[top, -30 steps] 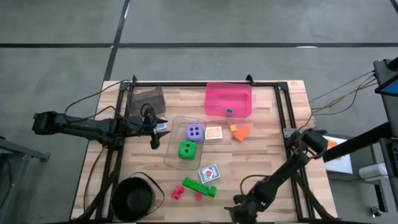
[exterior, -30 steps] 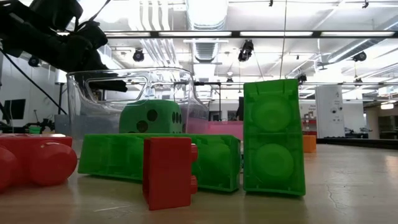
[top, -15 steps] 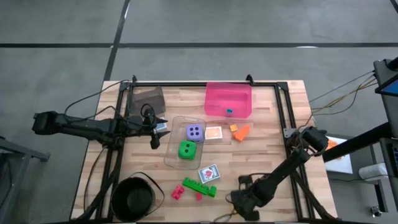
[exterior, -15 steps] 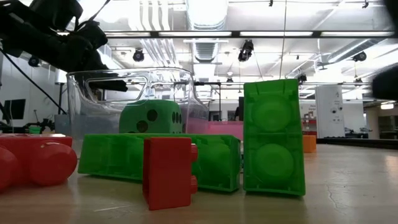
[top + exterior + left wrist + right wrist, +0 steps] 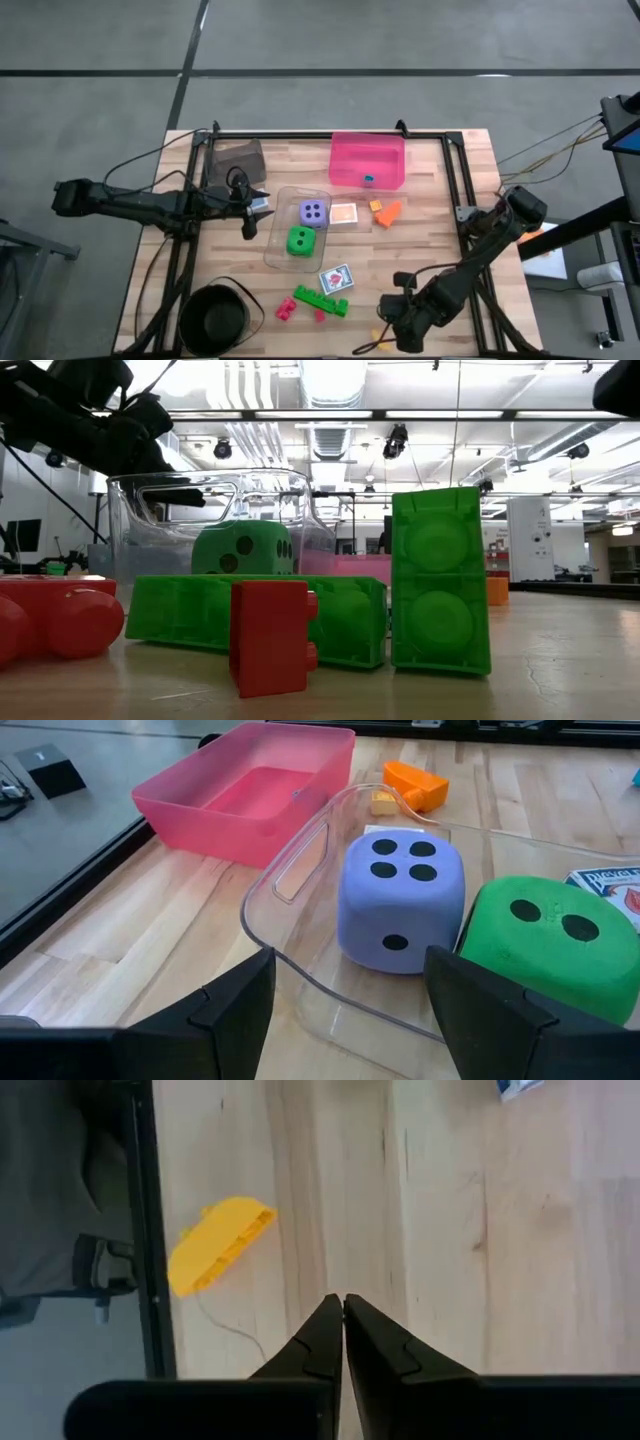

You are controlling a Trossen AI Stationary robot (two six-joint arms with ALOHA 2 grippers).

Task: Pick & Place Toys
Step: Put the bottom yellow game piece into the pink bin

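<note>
Two dice already sit in the clear bin as my left end effector waits half-open and empty beside it, while my right end effector, pinched shut on nothing, must next reach the yellow piece near the desk front.

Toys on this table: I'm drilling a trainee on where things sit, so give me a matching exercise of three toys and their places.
Things:
1. purple die
2. green brick
3. teal piece

Places:
A. in the pink bin
B. in the clear bin, beside the green die
C. on the bare table, near the black bowl

Pairs: 1-B, 2-C, 3-A
</note>
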